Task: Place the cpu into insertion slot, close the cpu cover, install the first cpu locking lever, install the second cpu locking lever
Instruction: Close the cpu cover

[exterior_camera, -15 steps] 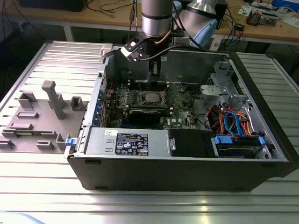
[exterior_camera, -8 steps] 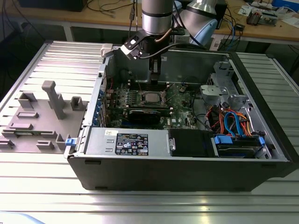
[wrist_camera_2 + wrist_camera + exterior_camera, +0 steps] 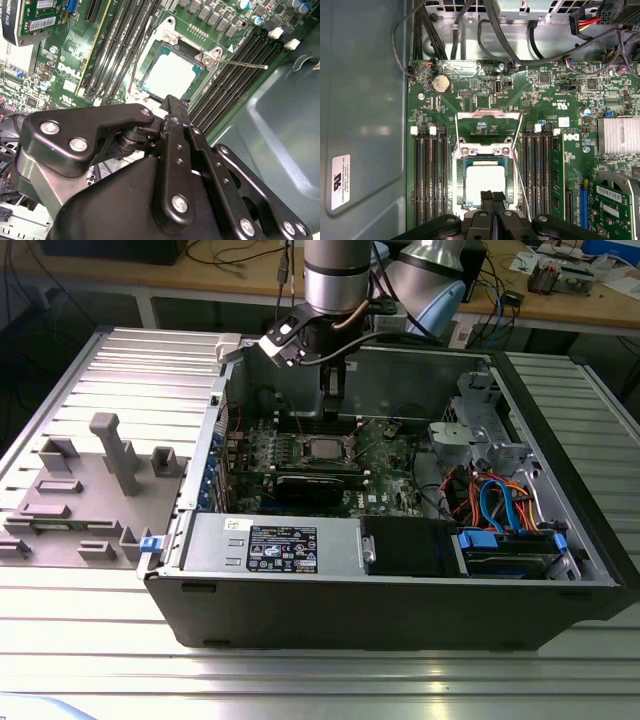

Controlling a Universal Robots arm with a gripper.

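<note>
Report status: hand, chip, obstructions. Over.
Hand shut, close over the chip. Chip seated in socket. One lever rod sticking out, unlatched.

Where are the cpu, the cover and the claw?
cpu (image 3: 485, 182): first wrist view, middle of its metal top.
cover (image 3: 459, 175): first wrist view, side rail of the frame beside the cpu.
claw (image 3: 492, 196): first wrist view, midway between its fingertips.
</note>
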